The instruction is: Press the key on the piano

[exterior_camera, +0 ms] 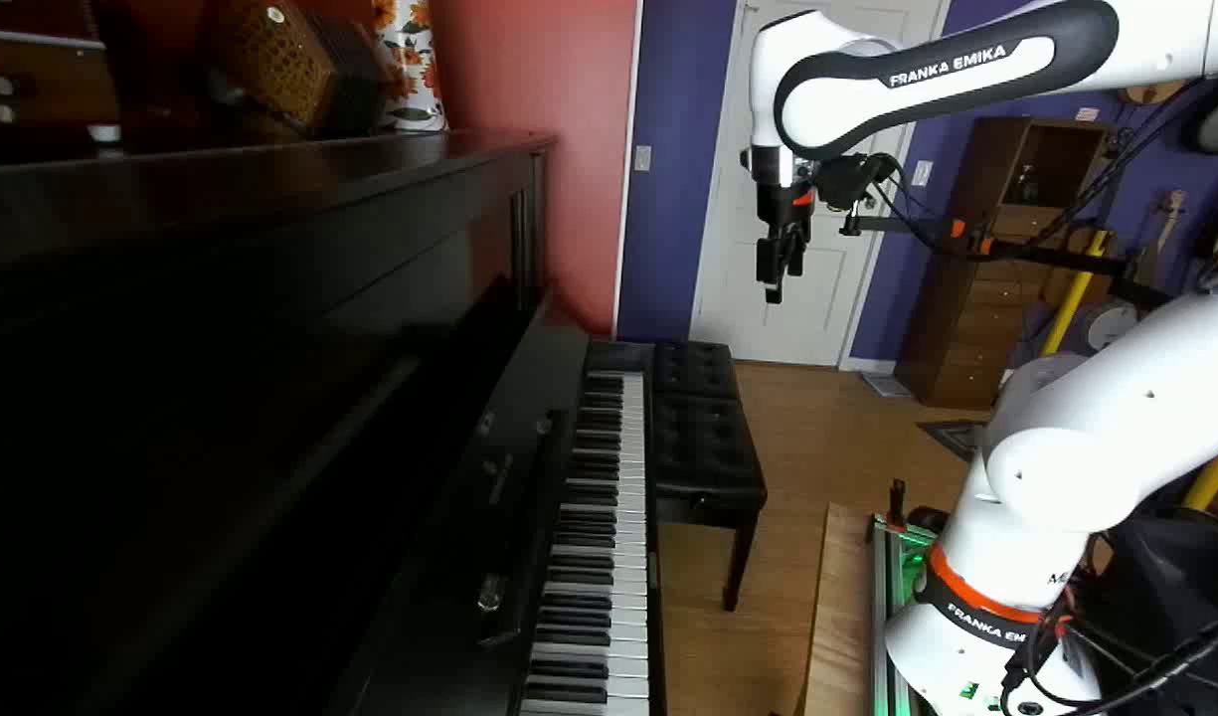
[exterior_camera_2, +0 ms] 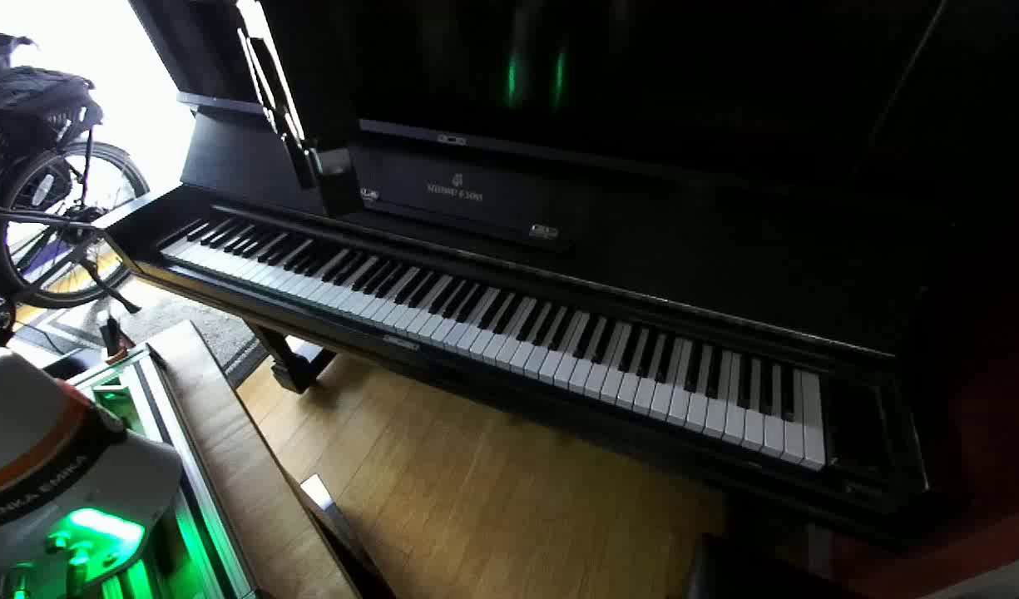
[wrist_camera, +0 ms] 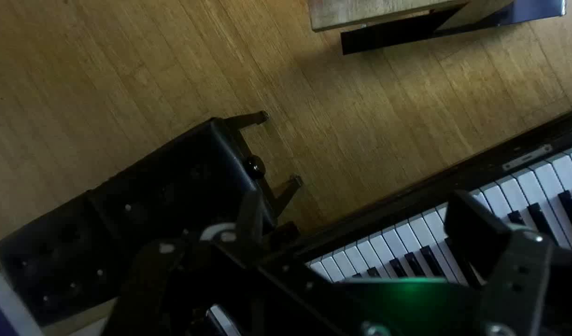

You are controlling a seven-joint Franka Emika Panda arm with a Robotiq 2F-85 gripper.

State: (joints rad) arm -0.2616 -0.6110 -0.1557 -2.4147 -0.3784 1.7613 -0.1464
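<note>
Below the hand and well apart from it runs the row of white and black keys of the glossy black piano, seen in both exterior views. The hand's two fingers stand spread, gripping nothing; in the wrist view some of the keys appear between and beyond them. Also lower than the hand, beside the keys, is the black padded bench. Across from the hand, on the piano's top, stands a white cylinder printed with orange flowers; its upper end is cut off, so I cannot tell whether it holds anything. Behind the hand, in an exterior view, is a wooden cabinet. Its drawers are pushed in, and the recess above them holds something small, too dim to name. Lower than the hand, a wooden table carries the arm's base.
</note>
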